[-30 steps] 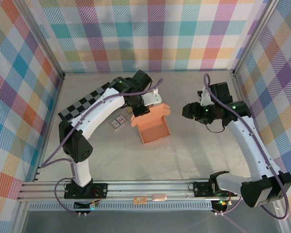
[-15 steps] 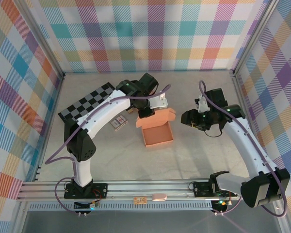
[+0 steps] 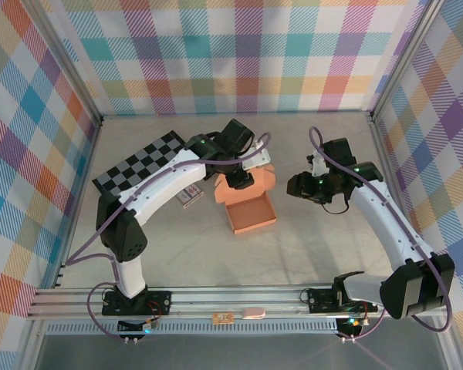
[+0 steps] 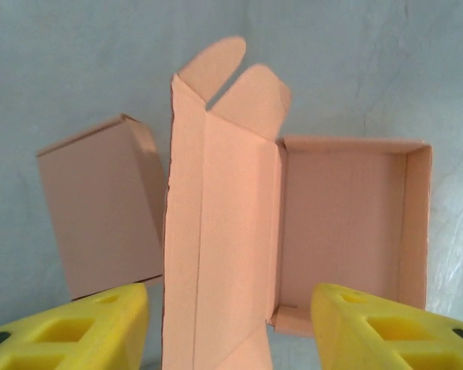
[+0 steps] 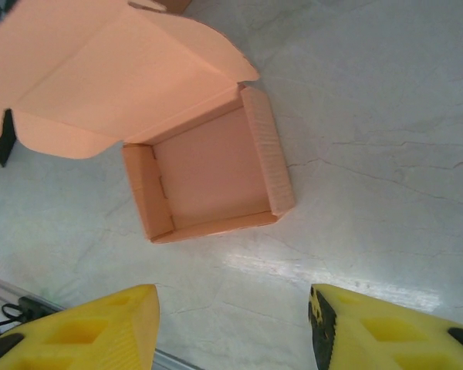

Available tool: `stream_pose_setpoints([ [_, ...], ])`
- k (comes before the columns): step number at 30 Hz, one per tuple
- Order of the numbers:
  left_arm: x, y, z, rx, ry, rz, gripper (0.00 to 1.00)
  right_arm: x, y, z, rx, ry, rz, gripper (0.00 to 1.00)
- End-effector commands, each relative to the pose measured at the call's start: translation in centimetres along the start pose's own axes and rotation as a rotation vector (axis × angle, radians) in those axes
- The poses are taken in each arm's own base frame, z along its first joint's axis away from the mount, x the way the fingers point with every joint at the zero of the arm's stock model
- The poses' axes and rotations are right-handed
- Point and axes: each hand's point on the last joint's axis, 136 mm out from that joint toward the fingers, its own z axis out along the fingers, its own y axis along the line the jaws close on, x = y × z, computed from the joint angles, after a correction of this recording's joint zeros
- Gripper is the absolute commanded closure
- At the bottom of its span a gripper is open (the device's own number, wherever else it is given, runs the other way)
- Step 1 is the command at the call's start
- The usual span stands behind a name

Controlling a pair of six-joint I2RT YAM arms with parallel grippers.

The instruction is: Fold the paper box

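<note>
The orange paper box [image 3: 252, 210] lies open on the table with its lid [image 3: 251, 179] raised at the far side. In the left wrist view the lid [image 4: 216, 247] stands on edge between my left gripper's [image 4: 230, 331] yellow fingers [image 4: 77, 331], which sit apart on either side without touching it. The tray [image 4: 339, 223] lies to the lid's right and a separate closed box to its left. My left gripper [image 3: 241, 179] hovers over the lid. My right gripper [image 3: 297, 185] is open to the right of the box, above bare table, and its wrist view looks down at the tray [image 5: 208, 173].
A black-and-white checkered mat [image 3: 139, 162] lies at the left rear, with a small card pack [image 3: 189, 195] just left of the box. Plaid walls close three sides. The metal rail [image 3: 216, 297] runs along the near edge.
My left gripper has opened and let go of the lid. The box has shifted a little to the right. My right gripper has edged lower.
</note>
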Motion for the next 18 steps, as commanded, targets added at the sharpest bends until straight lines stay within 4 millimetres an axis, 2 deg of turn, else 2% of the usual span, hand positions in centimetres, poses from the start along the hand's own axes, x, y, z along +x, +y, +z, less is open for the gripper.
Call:
stream_pose_setpoints([
  [1, -2.0, 1.7, -3.7, -0.093, -0.126, -0.157, 0.39, -1.5, 0.0, 0.1, 0.019, -0.037, -0.090, 0.46],
  [5, -0.6, 3.4, -5.9, -0.140, -0.135, -0.392, 0.39, -2.5, 0.4, 1.1, 0.019, -0.043, -0.182, 0.45],
  [7, 1.2, 3.7, -7.1, -0.139, -0.130, -0.539, 0.40, -3.2, 0.6, 1.6, 0.020, -0.047, -0.234, 0.44],
  [9, 3.2, 2.9, -7.5, -0.093, -0.115, -0.645, 0.41, -3.8, 1.0, 2.2, 0.014, -0.033, -0.281, 0.45],
  [12, 6.4, 0.5, -6.9, 0.014, -0.068, -0.745, 0.41, -4.4, 1.8, 3.6, -0.002, -0.001, -0.374, 0.46],
  [14, 8.8, -0.9, -5.8, 0.061, -0.009, -0.795, 0.40, -4.6, 2.2, 4.8, 0.001, 0.020, -0.437, 0.46],
  [16, 11.1, -1.5, -4.7, 0.099, 0.041, -0.871, 0.39, -5.1, 2.1, 5.8, 0.028, 0.036, -0.468, 0.46],
  [18, 11.9, -1.5, -3.9, 0.118, 0.043, -0.912, 0.39, -5.8, 1.9, 6.8, 0.043, 0.046, -0.476, 0.46],
])
